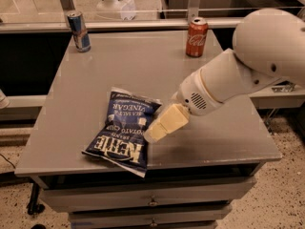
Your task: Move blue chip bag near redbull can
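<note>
Camera view, looking down across a grey flat-topped desk (143, 66) with grey drawers (152, 202) under its front edge

Task thing 1: a crinkly dark navy-blue chip bag (121, 128) with white lettering
- lies flat on the front-left part of the desk
- its long axis runs slantwise, and the lettering reads upside down from this camera
- its lowest corner reaches the front edge of the desk; I cannot tell whether it overhangs

Task thing 2: a slim, tall blue-and-silver redbull can (79, 31)
- stands upright at the far-left corner of the desk
- well apart from the bag, with bare desk top between them

Other item: a wider red Coca-Cola can (197, 37) stands upright at the far edge of the desk, right of centre

Gripper: a cream-coloured blocky gripper (153, 132)
- sits over the front middle of the desk, tilted down toward the desk's left
- its tip is at the bag's right-hand edge; I cannot tell whether it touches the bag or is just above it
- whether the jaws are released, clenched or grasping the bag cannot be told

Arm: a white, rounded robot arm (238, 75) comes in from the right side of the desk, with its large domed housing above the desk's far-right part

Speckled floor (286, 194) shows beside the right front of the desk
</note>
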`<action>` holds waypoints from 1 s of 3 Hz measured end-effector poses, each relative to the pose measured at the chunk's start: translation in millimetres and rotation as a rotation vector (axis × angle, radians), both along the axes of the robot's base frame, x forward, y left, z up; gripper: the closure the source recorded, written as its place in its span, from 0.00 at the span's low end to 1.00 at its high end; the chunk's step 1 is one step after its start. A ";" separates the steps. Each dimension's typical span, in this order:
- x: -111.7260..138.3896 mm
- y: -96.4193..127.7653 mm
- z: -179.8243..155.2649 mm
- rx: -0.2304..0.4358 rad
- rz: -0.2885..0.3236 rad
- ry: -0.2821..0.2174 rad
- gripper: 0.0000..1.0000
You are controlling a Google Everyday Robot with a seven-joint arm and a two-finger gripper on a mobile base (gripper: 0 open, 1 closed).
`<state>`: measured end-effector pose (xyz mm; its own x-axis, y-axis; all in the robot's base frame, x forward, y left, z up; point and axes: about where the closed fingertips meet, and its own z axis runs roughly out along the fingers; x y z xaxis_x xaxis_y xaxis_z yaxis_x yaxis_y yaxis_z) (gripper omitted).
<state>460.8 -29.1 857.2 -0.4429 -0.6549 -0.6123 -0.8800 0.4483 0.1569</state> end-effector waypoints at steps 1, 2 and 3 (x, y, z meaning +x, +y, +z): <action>4.4 6.8 1.6 0.028 0.001 -0.015 0.00; 19.8 16.8 5.4 0.083 -0.022 -0.040 0.00; 31.5 34.6 11.2 0.144 -0.038 -0.059 0.00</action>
<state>492.3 5.5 868.4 -0.4256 -0.5418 -0.7248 -0.8727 0.4576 0.1704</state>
